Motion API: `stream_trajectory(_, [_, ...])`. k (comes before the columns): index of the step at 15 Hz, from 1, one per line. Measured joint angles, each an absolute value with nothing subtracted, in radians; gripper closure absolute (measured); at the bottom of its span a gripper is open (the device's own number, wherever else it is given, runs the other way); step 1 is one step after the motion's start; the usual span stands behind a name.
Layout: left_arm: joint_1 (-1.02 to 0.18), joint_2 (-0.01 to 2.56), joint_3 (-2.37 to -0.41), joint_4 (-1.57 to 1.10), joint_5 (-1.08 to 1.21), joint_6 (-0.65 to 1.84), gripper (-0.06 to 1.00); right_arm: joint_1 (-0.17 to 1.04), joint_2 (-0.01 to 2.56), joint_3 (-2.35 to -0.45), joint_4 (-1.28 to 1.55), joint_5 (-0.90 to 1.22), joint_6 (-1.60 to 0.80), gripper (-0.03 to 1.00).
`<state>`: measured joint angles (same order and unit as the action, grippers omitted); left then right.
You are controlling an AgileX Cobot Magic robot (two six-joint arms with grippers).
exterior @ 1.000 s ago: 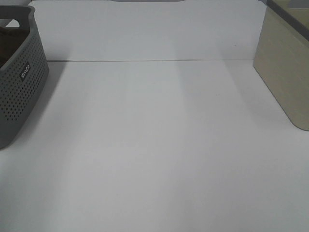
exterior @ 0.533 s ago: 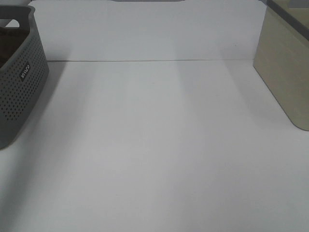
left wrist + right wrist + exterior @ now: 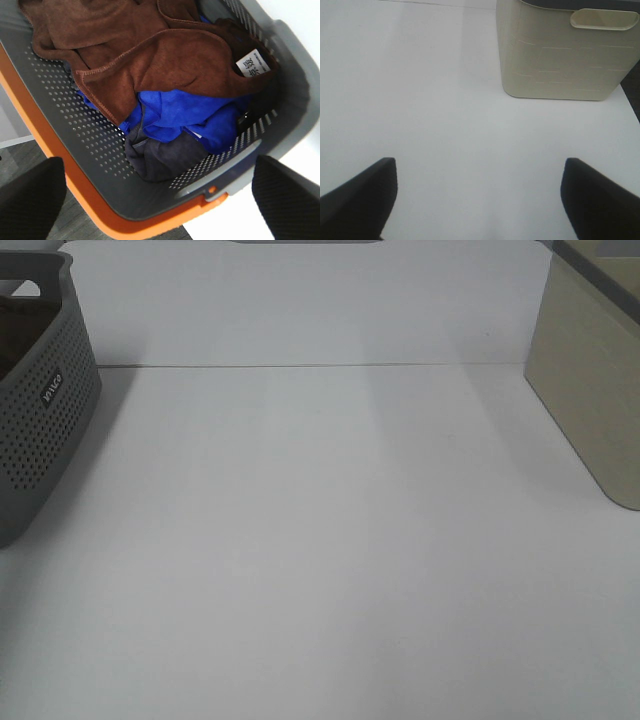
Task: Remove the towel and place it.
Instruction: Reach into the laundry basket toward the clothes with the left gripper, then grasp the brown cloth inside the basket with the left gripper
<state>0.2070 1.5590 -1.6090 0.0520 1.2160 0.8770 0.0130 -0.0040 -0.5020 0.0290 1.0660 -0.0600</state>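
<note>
Because the towel (image 3: 165, 55) looks soft and floppy, I'd pinch a raised fold in the ten-o'clock basket (image 3: 40, 430). Left tool (image 3: 160, 200) and right tool (image 3: 480, 197) gape wide, empty.

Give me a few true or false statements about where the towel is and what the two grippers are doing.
1. The towel lies spread on the table. False: it sits bunched in the grey basket, over a blue cloth.
2. The left gripper is open, facing the basket. True.
3. The right gripper grips the towel. False: it is open and empty over the white table, near the beige bin.
4. A white tag shows on the towel. True.
</note>
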Motion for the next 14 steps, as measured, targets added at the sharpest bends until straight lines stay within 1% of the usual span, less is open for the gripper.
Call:
stream_trajectory(7, [0.225,1.929,-1.887,0.069,1.215,0.892,0.02,0.013,-0.004,-0.502,0.029,1.066,-0.060,0.12])
stream_trajectory(11, [0.225,2.076,-1.996,0.077,1.214,0.910,0.02,0.013,-0.004,-0.502,0.029,1.066,-0.060,0.12])
stream_trajectory(14, [0.225,2.167,-2.024,0.115,1.213,0.962,0.02,0.013,-0.004,-0.502,0.029,1.066,-0.060,0.12])
